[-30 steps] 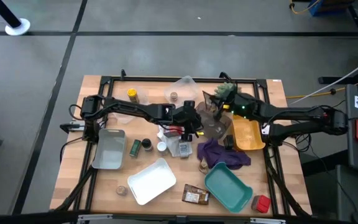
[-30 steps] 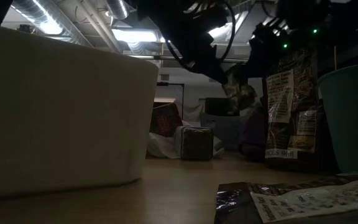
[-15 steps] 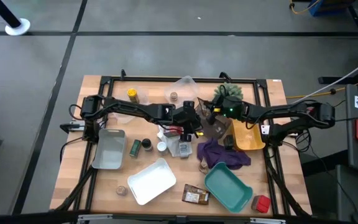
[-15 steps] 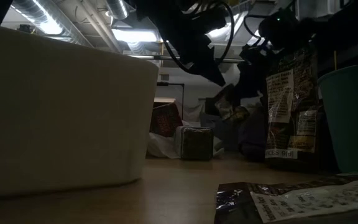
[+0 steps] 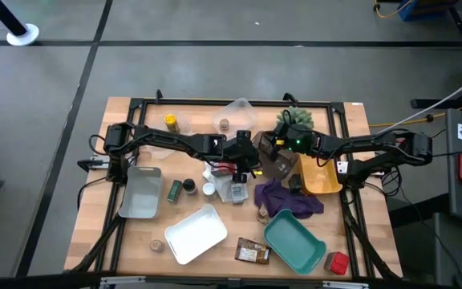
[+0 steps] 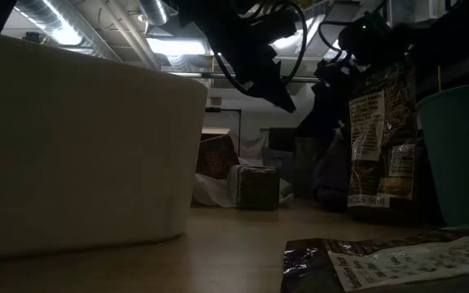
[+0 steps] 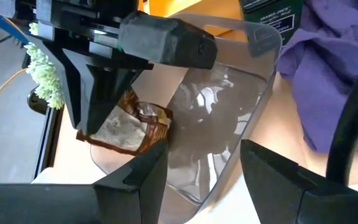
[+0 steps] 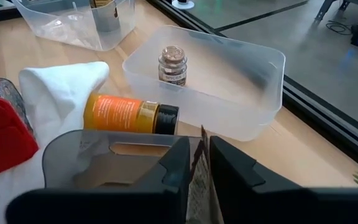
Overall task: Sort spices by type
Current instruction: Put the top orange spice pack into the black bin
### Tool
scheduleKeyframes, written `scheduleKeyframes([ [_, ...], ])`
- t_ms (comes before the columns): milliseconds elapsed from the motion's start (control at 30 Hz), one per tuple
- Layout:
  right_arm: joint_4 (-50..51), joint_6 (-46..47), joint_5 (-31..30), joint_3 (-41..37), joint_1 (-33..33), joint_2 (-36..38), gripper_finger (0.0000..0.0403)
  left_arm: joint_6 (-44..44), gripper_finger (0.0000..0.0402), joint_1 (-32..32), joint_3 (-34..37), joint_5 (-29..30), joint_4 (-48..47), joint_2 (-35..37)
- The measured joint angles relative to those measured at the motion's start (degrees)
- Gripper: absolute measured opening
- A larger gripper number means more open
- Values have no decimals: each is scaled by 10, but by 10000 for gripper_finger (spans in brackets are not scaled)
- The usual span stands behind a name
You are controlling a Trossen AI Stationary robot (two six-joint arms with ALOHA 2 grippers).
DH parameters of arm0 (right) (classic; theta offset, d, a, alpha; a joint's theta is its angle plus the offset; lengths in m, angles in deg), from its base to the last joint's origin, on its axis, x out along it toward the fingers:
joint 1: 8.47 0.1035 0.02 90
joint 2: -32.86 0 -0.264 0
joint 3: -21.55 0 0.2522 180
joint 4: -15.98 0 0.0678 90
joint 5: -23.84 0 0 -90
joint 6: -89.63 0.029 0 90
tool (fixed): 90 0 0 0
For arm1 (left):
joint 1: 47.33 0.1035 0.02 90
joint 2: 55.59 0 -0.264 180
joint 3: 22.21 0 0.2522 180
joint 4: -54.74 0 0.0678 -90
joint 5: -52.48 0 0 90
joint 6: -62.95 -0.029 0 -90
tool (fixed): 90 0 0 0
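Centre frame, the right gripper (image 7: 114, 127) pinches a brown packet (image 7: 129, 127) by its top edge: light, floppy, crinkly.

The left gripper (image 7: 204, 168) hangs spread, empty.

Both arms are matte black, slim and jointed, with black cables looped along them. The right arm (image 5: 359, 148) shows a small green light; fingers (image 7: 135, 180) are blocky dark plastic.

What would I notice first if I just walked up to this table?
Two dark robot arms meet mid-table over a smoky clear plastic tray. There the right gripper pinches a crinkly brown spice packet inside it, with the open left gripper nearby. Bright things pop too: a purple cloth and a yellow tray beside it.
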Motion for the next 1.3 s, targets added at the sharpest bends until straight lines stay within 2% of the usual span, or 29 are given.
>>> scheduleKeyframes([
  [333,31,0,18,17,0,2,68,0,184,0,0,0,0,0],
  [467,124,0,25,70,0,2,88,0,184,0,1,0,-1,11],
  [733,290,-17,21,178,0,2,161,2,184,0,1,2,-17,33],
  [967,445,-17,27,284,0,2,183,6,184,0,1,3,-50,40],
  [1100,525,-11,87,329,0,2,184,17,184,-3,1,3,-70,40],
  [1233,559,9,201,347,1,2,184,16,184,-12,1,-7,-76,40],
  [1300,566,17,255,347,1,2,184,3,184,-18,1,-43,-76,40],
])
